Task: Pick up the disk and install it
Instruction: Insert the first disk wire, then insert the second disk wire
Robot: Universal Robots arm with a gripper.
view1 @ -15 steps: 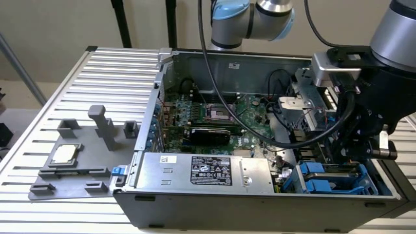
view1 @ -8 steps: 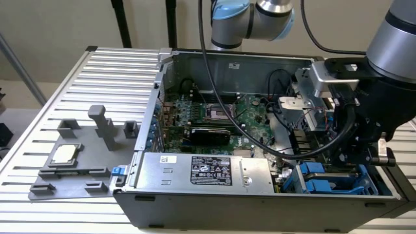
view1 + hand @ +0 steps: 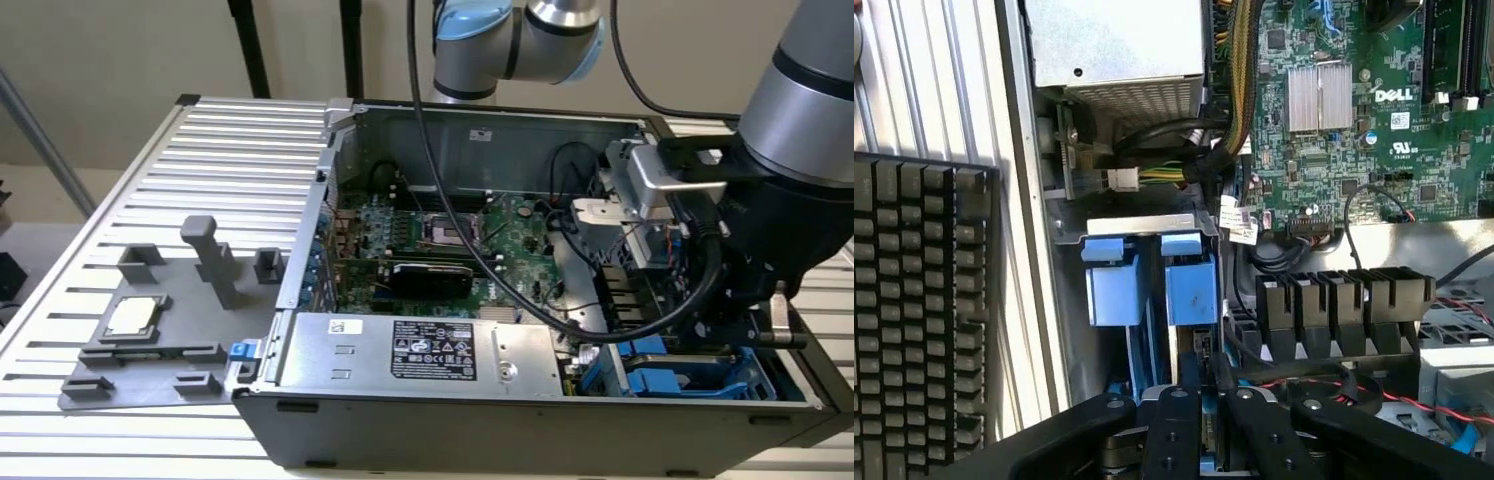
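Disk (image 3: 1191,292), blue-framed, upright in bay, hand (image 3: 1199,400) gripping

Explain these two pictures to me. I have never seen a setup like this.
The machine is a robot arm with a gripper on its end. One picture comes from a camera standing off the arm, the other from a camera on its wrist, looking past the gripper. On the slatted table stands an open computer case, its green board showing. At the exterior view's left lies a grey tray with a small chip. The gripper is down in the case's drive bay and seems shut on the blue-framed disk, which stands edge-on beside another blue carrier.
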